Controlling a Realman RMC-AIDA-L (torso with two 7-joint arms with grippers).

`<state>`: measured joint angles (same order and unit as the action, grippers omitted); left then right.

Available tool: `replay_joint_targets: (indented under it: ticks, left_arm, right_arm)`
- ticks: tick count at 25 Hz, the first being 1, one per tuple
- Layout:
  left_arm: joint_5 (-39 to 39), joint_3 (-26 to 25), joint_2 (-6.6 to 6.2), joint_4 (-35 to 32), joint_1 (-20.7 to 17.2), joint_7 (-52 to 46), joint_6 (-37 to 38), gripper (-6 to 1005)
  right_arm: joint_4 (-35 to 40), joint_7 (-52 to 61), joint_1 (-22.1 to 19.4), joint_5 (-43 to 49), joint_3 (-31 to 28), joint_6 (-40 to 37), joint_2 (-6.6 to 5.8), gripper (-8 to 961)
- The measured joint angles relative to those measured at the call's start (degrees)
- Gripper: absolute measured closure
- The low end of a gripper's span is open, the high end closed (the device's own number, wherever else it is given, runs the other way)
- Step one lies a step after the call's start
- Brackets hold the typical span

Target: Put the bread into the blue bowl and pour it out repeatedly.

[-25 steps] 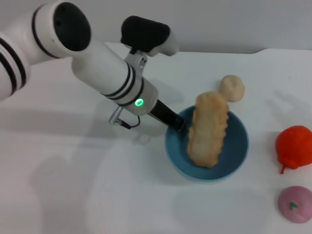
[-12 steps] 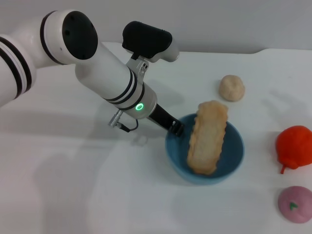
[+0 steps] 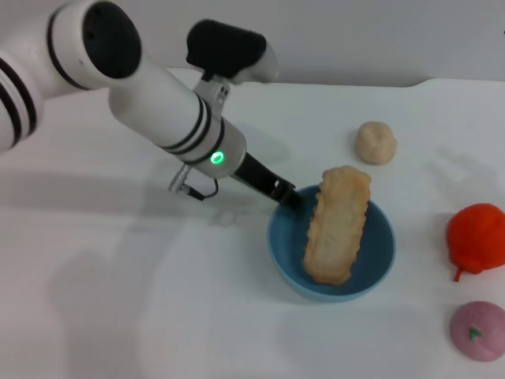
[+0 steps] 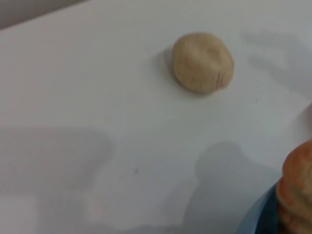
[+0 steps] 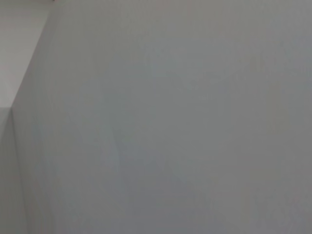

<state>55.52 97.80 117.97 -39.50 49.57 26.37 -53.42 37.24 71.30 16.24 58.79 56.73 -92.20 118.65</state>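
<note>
Head view showed the left hand (image 3: 286, 195) letting go of the rim of the glossy light-blue plastic bowl (image 3: 371, 276), with the long ribbed tan toy loaf (image 3: 338, 223) lying inside, overhanging the far rim. That thin rim grip looked risky: a quick tilt could have slipped the bowl free or flung the loaf toward the small round beige ball (image 3: 375, 142) on the white tabletop (image 3: 118, 300).

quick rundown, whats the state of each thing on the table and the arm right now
bread: lying in the bowl, pale side up, far end sticking out over the rim
blue bowl: upright on the table, rim being let go on its left side
left end effector: opening at the bowl rim
beige ball: on the table behind the bowl, apart from it
red toy: on the table, right of the bowl
pink toy: on the table, near right corner
</note>
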Motion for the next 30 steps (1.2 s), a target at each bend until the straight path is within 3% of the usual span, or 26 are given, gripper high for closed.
replay_joint_targets:
  ticks: [5,10,12,17,21,23,25,26,30]
  left_arm:
    - [-0.01,-8.16,-0.43,-4.50,-3.25,4.33,-1.54,519]
    - [0.70,-20.35,-0.23,-9.61,-9.57,9.59,-0.82,353]
    - [1.43,-22.32,-0.14,-10.96,-12.05,11.19,0.93,291]
    - [5.96,-23.42,-0.16,-13.48,-19.26,14.62,11.34,290]
    - [14.30,-20.61,0.07,-14.17,-26.20,21.57,25.09,290]
    - [15.58,-19.64,0.07,-14.23,-27.20,22.61,27.49,290]
    - [17.53,-12.93,0.05,-14.96,-31.17,25.65,41.02,291]
    - [17.43,-11.34,-0.02,-15.07,-31.61,26.08,43.79,291]
    - [12.73,3.03,-0.19,-12.25,-33.23,28.78,66.27,291]
  right_arm:
    - [-0.53,0.00,-0.31,-0.24,-0.69,1.62,-0.01,508]
    - [-1.59,0.04,0.54,-0.45,-0.91,3.78,-0.08,508]
    - [-1.61,0.04,1.00,-0.46,-0.91,4.57,-0.09,508]
    - [-1.69,0.06,1.90,-0.51,-1.24,9.15,-0.10,509]
    - [-2.85,0.05,2.92,-0.58,-2.36,12.93,-0.10,509]
    - [-4.31,0.03,3.67,-0.59,-4.14,14.46,-0.13,509]
    - [-5.78,0.02,4.18,-0.61,-6.46,15.55,-0.14,509]
    - [-6.31,-0.21,4.29,-0.61,-7.42,16.13,-0.14,509]
    - [-7.07,-3.37,3.86,-0.51,-8.97,20.24,-0.16,508]
